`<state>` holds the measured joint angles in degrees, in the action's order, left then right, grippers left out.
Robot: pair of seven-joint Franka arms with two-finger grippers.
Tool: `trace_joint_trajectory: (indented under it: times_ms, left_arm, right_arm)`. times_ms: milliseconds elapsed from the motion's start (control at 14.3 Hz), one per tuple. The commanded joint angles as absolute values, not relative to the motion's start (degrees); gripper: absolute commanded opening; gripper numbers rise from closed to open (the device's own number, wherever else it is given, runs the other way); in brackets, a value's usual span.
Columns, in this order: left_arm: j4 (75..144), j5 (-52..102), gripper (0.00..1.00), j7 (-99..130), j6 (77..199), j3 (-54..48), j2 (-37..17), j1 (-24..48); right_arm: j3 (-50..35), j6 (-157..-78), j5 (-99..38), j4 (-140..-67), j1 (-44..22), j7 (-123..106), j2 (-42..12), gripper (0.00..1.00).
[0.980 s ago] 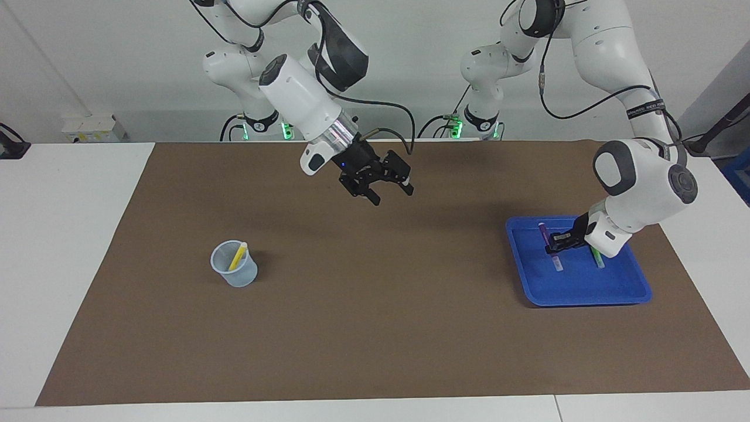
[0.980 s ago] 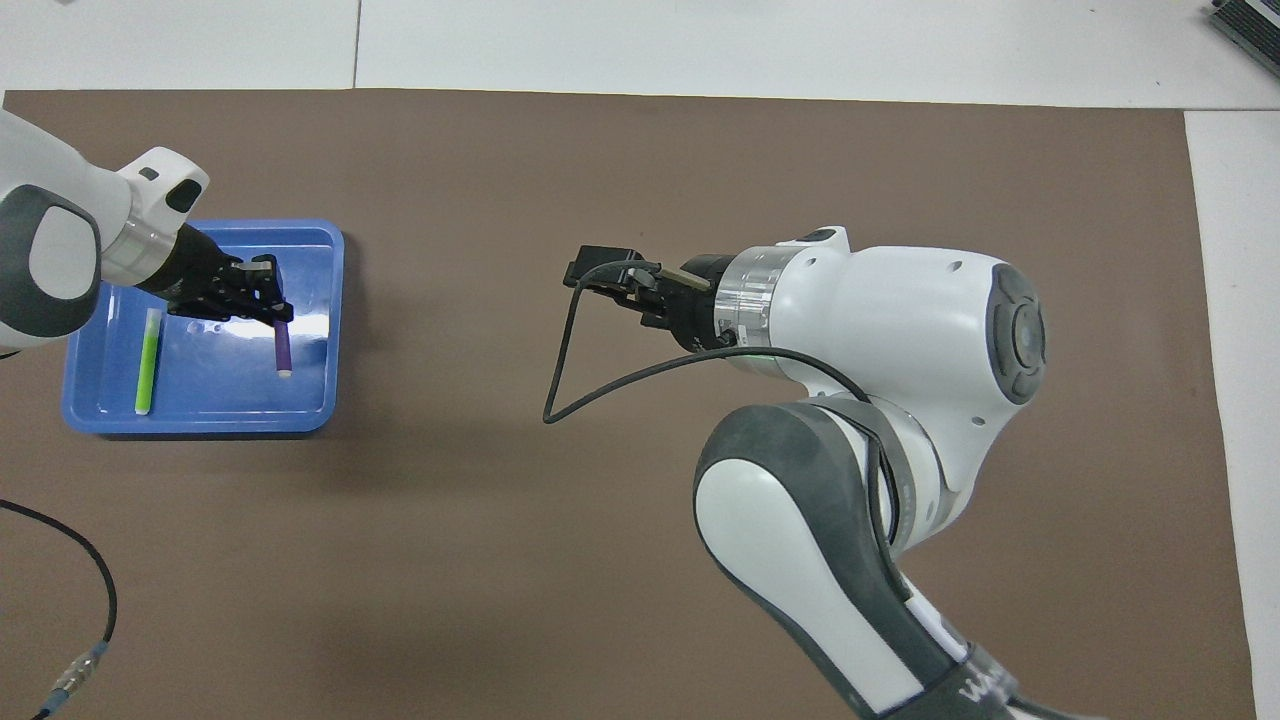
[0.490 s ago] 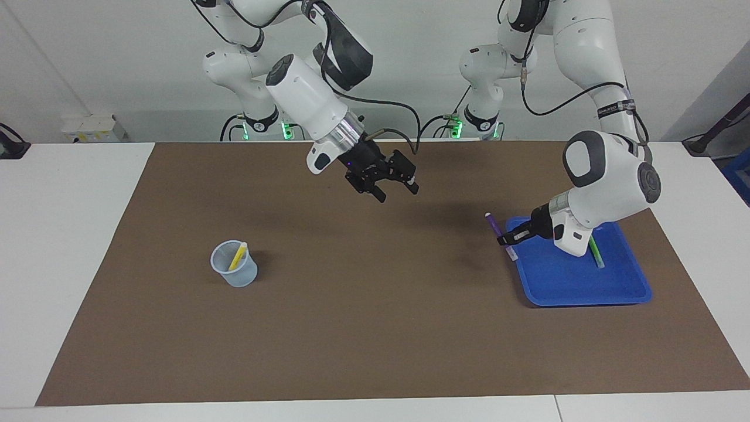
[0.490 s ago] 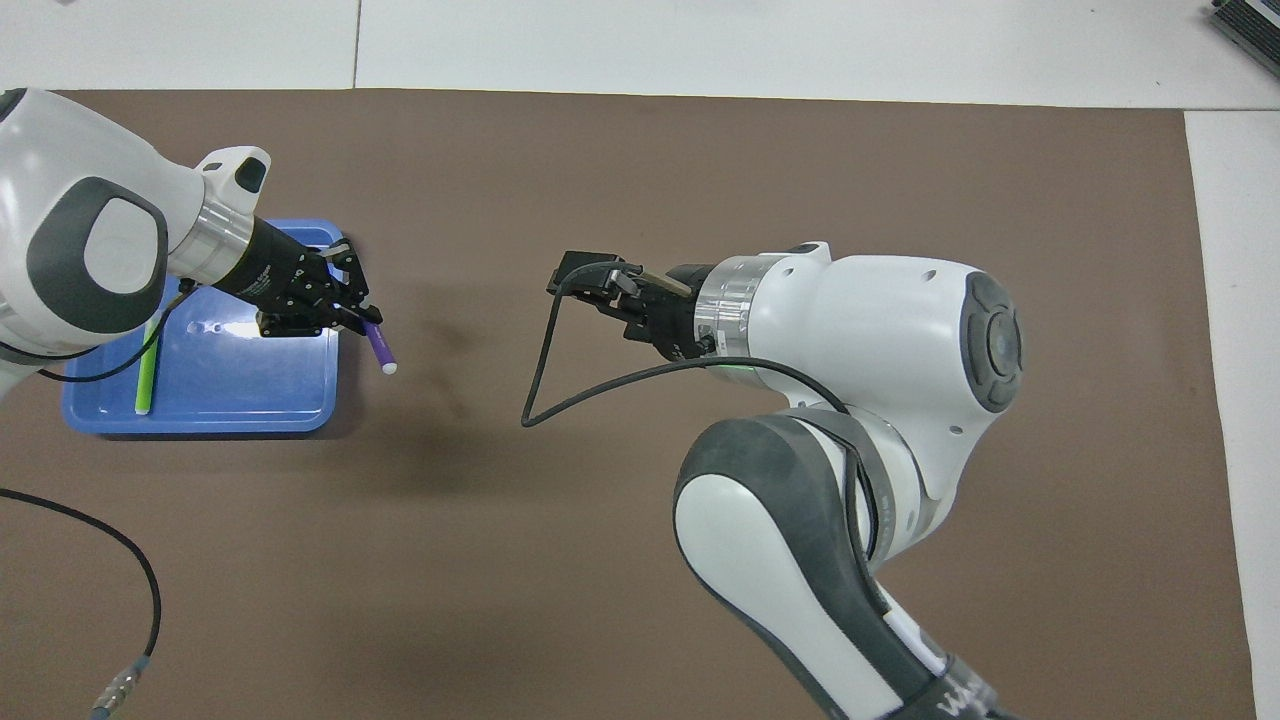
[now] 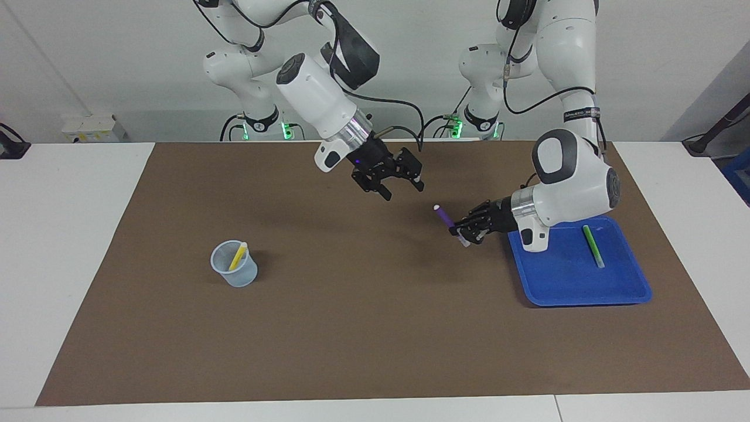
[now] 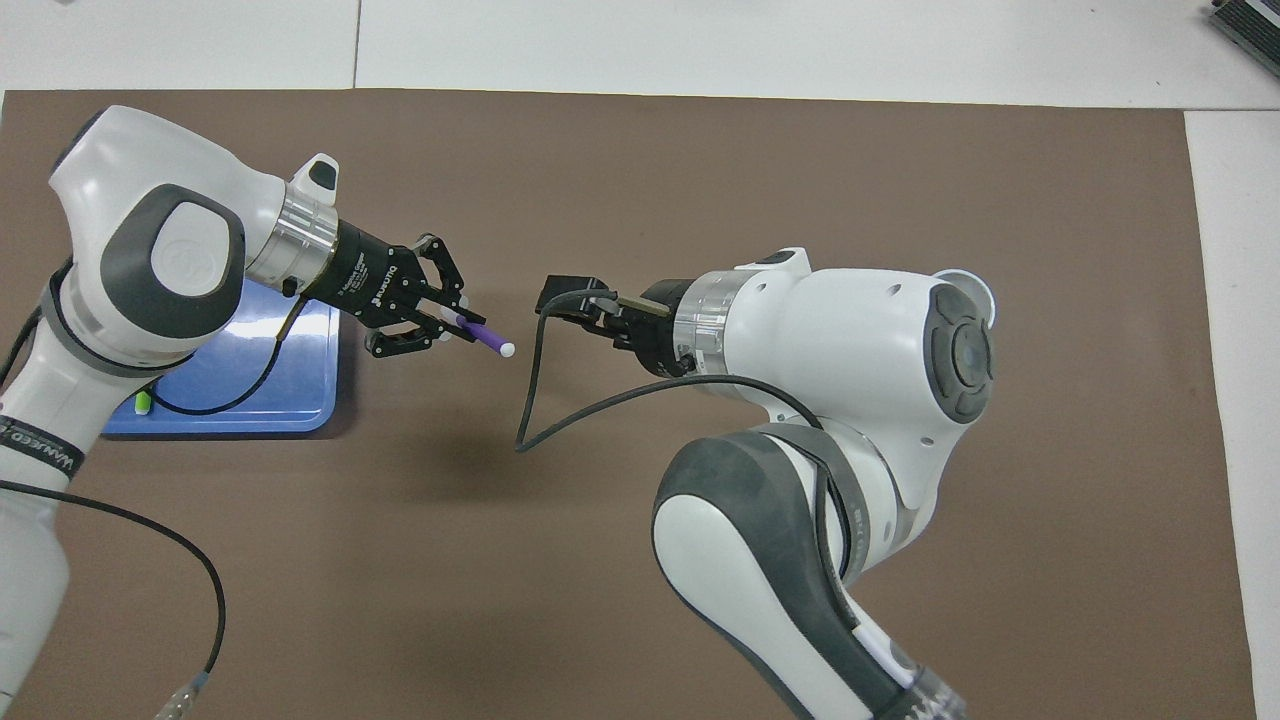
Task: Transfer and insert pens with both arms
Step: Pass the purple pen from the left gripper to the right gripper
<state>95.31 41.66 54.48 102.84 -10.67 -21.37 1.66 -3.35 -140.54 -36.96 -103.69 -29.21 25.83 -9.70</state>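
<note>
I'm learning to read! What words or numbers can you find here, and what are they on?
"ROBOTIQ", as best I can tell: white print on the black body of the left gripper.
Black band on the left arm: white letters, too small to read.
Band on the right arm: cut off at the picture's edge, unreadable.
Box by the wall: yellow marks, too small to read.

left gripper (image 5: 463,233) clamped; right gripper (image 5: 400,186) agape
</note>
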Motion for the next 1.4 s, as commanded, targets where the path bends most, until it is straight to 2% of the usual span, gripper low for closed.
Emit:
trace_joint_trajectory:
  times_ms: [0,280,630,980,1329]
  left_arm:
    - [97.4,47.9,0.00,60.9,104.9,-10.0,-19.5,3.5]
    - [97.8,51.1,0.00,65.7,109.4,-10.0,-19.5,7.7]
    - [98.3,57.2,0.00,67.1,109.2,-10.0,-19.0,7.8]
    - [100.0,57.1,0.00,67.8,109.3,-9.9,-17.8,8.0]
    - [100.0,57.1,0.00,67.8,110.2,-9.9,-17.8,8.9]
  right_arm:
    - [-3.4,-141.2,-35.9,-104.9,-30.0,24.1,-9.5,0.85]
    - [-3.4,-142.6,-35.0,-104.9,-30.3,23.9,-9.8,0.76]
    - [-3.3,-142.6,-32.0,-106.2,-29.6,18.1,-9.8,0.72]
    - [-3.1,-142.9,-29.5,-105.9,-28.2,16.2,-10.1,0.57]
    - [-3.3,-143.7,-29.6,-105.6,-27.3,15.2,-10.2,0.50]
